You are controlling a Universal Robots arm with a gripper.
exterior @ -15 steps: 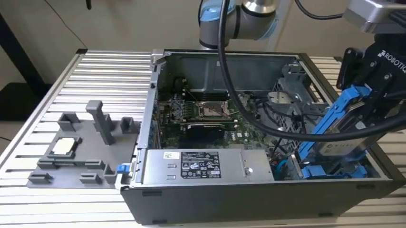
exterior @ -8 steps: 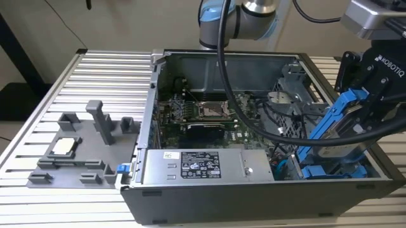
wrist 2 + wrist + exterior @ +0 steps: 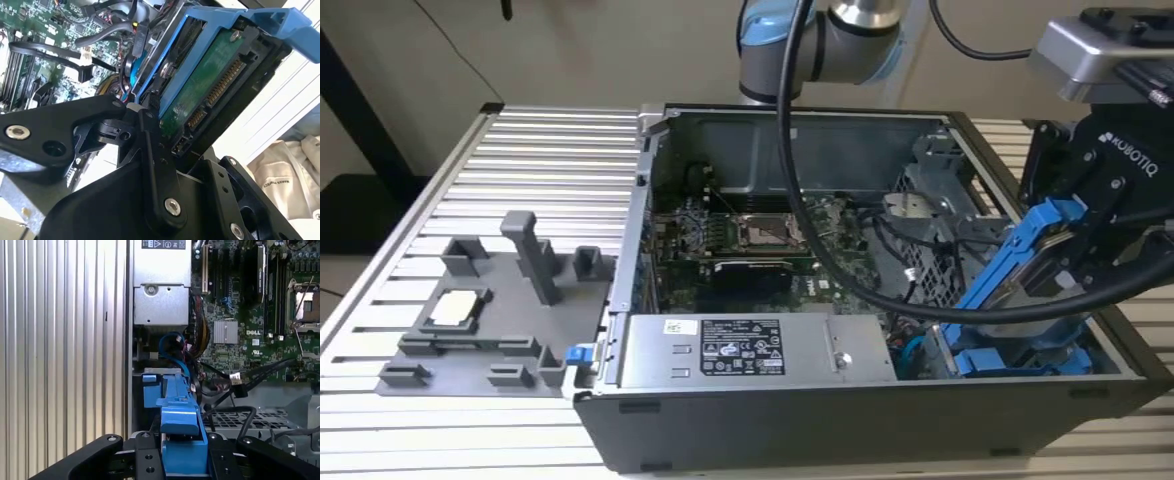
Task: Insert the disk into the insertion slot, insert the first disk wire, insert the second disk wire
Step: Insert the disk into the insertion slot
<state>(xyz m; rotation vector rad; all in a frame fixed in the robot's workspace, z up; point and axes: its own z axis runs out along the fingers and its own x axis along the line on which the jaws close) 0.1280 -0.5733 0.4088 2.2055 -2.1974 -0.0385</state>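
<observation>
My gripper (image 3: 1074, 250) is shut on the disk (image 3: 1025, 262), a drive in a bright blue carrier. The disk hangs tilted above the open computer case, at the exterior view's right. In the second wrist view the disk (image 3: 200, 87) shows its green board and connector pins between the black fingers (image 3: 152, 150). The first wrist view looks along the carrier's blue edge (image 3: 179, 427), clamped in the gripper (image 3: 182, 460). Below it lies the insertion slot (image 3: 1021, 362) (image 3: 152, 385) with blue tabs. A black cable with a plug (image 3: 235, 379) and a blue cable (image 3: 172, 342) lie loose nearby. I cannot tell which are the disk wires.
A grey labelled power-supply box (image 3: 734, 350) (image 3: 160, 285) sits beside the slot. The green motherboard (image 3: 761, 240) fills the case floor, and a perforated metal cage (image 3: 937, 235) stands behind the slot. A grey fixture (image 3: 487, 310) rests on the ribbed table at the exterior view's left.
</observation>
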